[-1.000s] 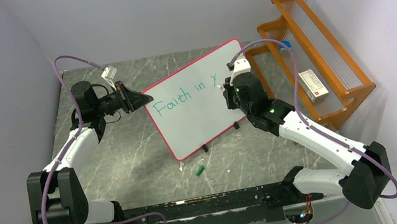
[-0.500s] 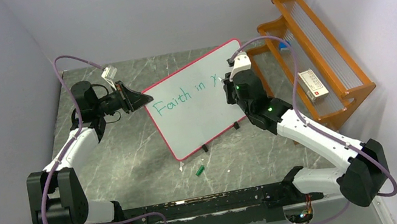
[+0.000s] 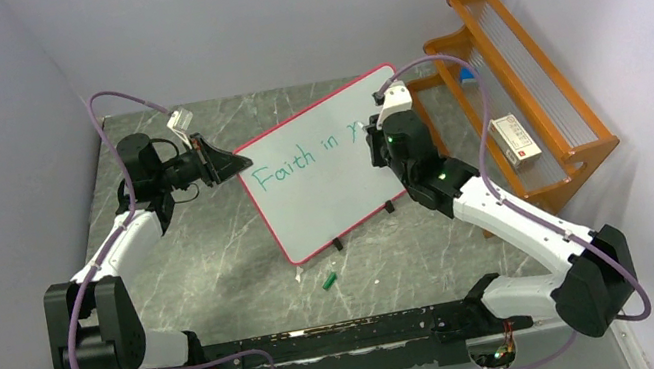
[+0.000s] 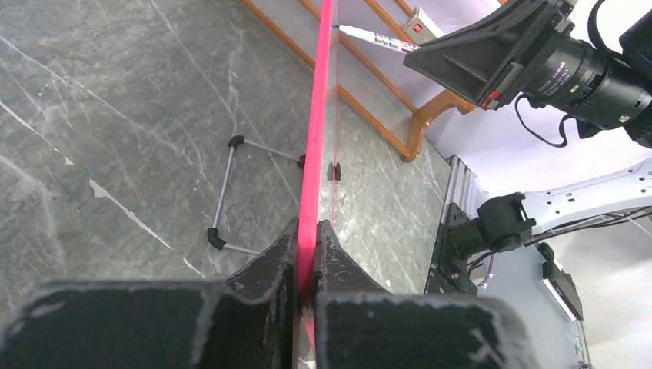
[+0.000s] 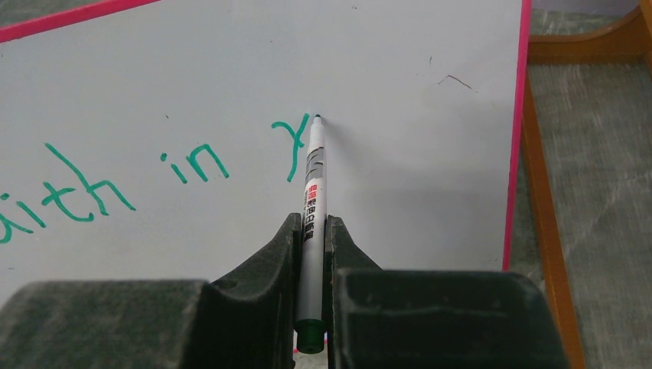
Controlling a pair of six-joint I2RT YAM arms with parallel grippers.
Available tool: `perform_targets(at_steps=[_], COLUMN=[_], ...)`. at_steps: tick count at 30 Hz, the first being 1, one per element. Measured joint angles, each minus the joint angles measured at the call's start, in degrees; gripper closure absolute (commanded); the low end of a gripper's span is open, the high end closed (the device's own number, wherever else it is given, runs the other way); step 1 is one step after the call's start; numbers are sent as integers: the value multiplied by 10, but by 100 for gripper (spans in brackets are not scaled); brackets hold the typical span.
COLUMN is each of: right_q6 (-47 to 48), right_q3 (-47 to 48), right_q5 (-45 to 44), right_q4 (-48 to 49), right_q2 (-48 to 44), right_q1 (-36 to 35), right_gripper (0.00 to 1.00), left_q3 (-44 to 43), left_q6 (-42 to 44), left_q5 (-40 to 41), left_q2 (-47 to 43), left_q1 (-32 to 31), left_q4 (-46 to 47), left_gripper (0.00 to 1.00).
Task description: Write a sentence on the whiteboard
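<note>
The whiteboard (image 3: 336, 198), white with a pink-red frame, stands tilted in the middle of the table. My left gripper (image 3: 236, 165) is shut on its left edge; in the left wrist view the frame (image 4: 318, 115) runs straight out from between the left gripper (image 4: 307, 228) fingers. Green writing, the sentence (image 3: 304, 160), reads "Faith in y". My right gripper (image 5: 311, 224) is shut on a white marker (image 5: 313, 181). The marker's green tip touches the board just right of the top of the "y" (image 5: 291, 150).
An orange wooden rack (image 3: 529, 83) stands right of the board, with a small white box (image 3: 516, 142) on it. A green marker cap (image 3: 329, 280) lies on the table in front of the board. The board's wire stand (image 4: 231, 192) shows behind it. Grey walls close in on three sides.
My right gripper has moved the marker a little toward the board's top edge, to beside the top of the "y". The left arm and the board have not moved.
</note>
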State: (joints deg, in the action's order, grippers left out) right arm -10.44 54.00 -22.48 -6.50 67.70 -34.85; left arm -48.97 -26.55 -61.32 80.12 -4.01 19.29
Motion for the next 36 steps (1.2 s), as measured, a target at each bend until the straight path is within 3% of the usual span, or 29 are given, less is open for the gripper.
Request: perform_targets(at_steps=[36], right_q6=[-10], right_q3=[-11], right_q5=[3], right_q4=[-17], right_q2=[-4], right_q1=[3], right_gripper=[100], left_q3=[-1], left_q6=[0], left_q5=[0], left_q2=[0], left_q1=[0], left_q4=[-3], left_gripper=[95])
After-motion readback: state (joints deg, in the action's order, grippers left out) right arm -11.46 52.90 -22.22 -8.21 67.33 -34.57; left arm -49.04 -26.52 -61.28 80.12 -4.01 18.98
